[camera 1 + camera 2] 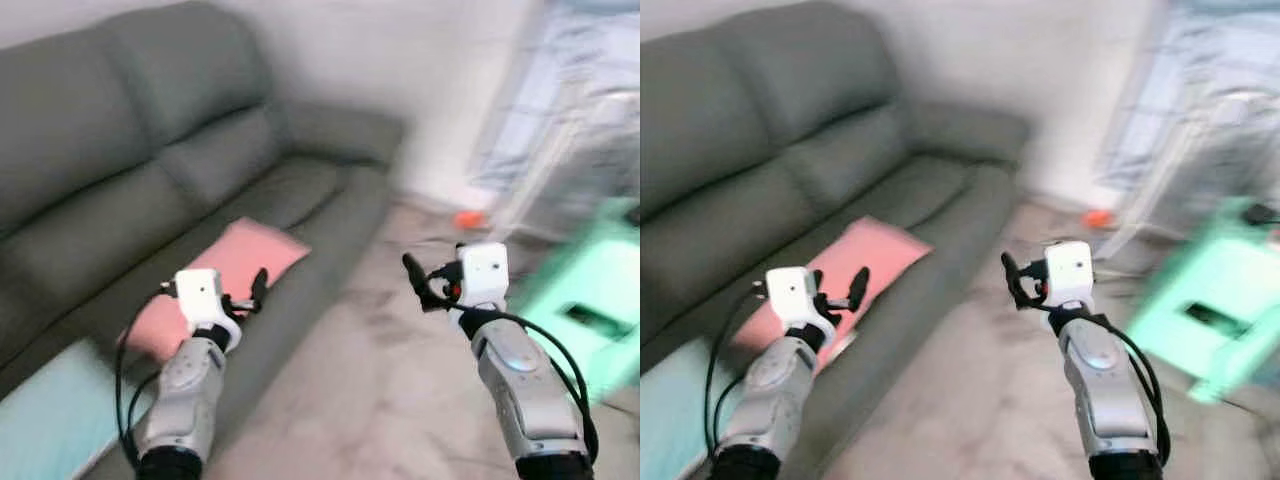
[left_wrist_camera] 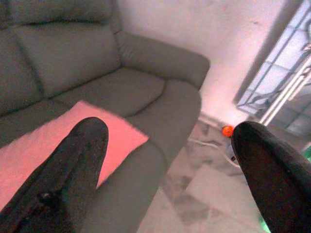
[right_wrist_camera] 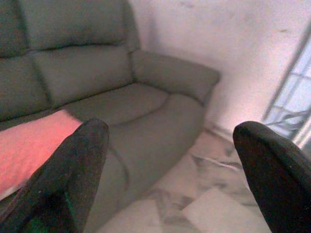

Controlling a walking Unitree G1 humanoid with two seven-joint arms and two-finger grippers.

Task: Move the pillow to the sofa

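- Left eye view: the pink pillow (image 1: 222,283) lies flat on the seat of the grey sofa (image 1: 150,150). The left gripper (image 1: 252,292) hangs in the air just in front of the pillow, holding nothing.
- Right eye view: the right gripper (image 1: 1016,283) is up over the floor (image 1: 970,400), well apart from the sofa.
- Left wrist view: its fingers (image 2: 73,160) are spread wide.
- Right wrist view: its fingers (image 3: 73,170) are spread wide too.

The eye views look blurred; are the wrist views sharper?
Left eye view: motion blur, strongest around the green furniture. Left wrist view: sofa and pink pillow fairly sharp, the left tool's fingers soft. Right wrist view: slightly softer.
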